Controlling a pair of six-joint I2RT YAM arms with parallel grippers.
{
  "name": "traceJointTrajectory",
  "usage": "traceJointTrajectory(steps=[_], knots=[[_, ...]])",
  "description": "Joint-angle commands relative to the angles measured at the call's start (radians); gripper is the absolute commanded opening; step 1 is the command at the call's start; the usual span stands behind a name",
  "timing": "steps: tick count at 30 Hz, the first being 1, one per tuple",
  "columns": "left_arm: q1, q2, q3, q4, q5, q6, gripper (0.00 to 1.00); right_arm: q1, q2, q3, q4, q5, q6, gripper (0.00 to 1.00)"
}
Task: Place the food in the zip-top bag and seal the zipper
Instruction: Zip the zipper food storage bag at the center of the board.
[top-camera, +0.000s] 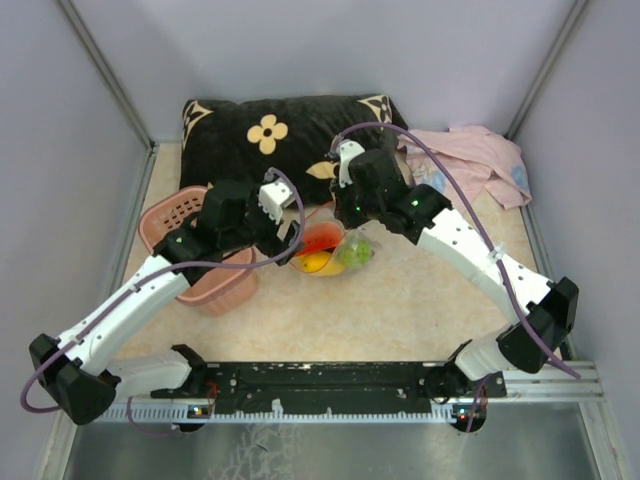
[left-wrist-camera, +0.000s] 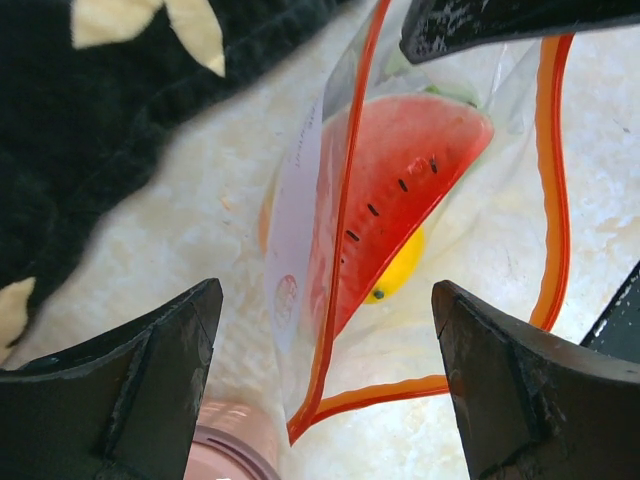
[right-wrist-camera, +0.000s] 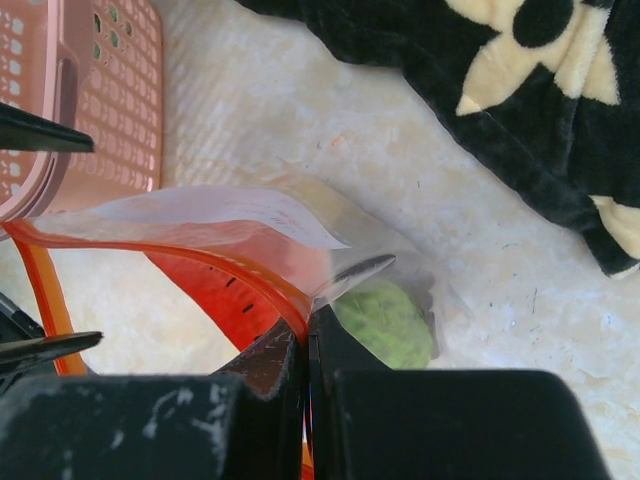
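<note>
The clear zip-top bag (top-camera: 335, 250) hangs at mid-table with its mouth open. Inside are a red watermelon slice (left-wrist-camera: 400, 190), a yellow piece (left-wrist-camera: 400, 270) and a green fruit (right-wrist-camera: 385, 322). Its red-orange zipper (left-wrist-camera: 345, 210) runs round the open mouth, with one corner low between my left fingers. My right gripper (right-wrist-camera: 308, 335) is shut on the bag's zipper edge (right-wrist-camera: 250, 270) and holds it up. My left gripper (left-wrist-camera: 325, 360) is open, its fingers (left-wrist-camera: 160, 370) either side of the bag's near corner, not touching it.
A pink basket (top-camera: 205, 255) stands left of the bag, under the left arm. A black pillow with cream flowers (top-camera: 290, 135) lies at the back. A pink cloth (top-camera: 475, 160) lies at the back right.
</note>
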Motion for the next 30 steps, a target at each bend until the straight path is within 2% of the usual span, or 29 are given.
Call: traceJointTrajectory(steps=[1,12,15,20,24,26,28,30], knots=[[-0.005,0.024,-0.053,0.059,0.05,-0.03,0.91,-0.01,-0.045,0.022,0.085,-0.032,0.001,0.0],[-0.005,0.037,-0.108,0.09,-0.051,-0.026,0.86,-0.013,-0.019,0.033,0.097,-0.054,0.025,0.0],[-0.004,0.031,-0.119,0.089,-0.1,-0.01,0.81,-0.019,-0.011,0.029,0.107,-0.065,0.029,0.0],[-0.003,0.039,-0.044,0.017,-0.123,0.011,0.61,-0.029,-0.011,0.028,0.106,-0.094,0.02,0.0],[-0.003,0.049,0.01,-0.049,-0.102,0.021,0.34,-0.061,-0.018,0.01,0.113,-0.148,0.022,0.0],[-0.003,0.061,0.048,-0.106,-0.077,0.022,0.15,-0.077,-0.026,-0.002,0.12,-0.169,0.012,0.01],[-0.003,0.068,0.085,-0.151,-0.043,0.018,0.01,-0.101,-0.036,-0.019,0.132,-0.207,-0.01,0.06],[-0.003,0.085,0.135,-0.205,-0.009,0.003,0.0,-0.136,-0.04,-0.016,0.13,-0.311,-0.042,0.2]])
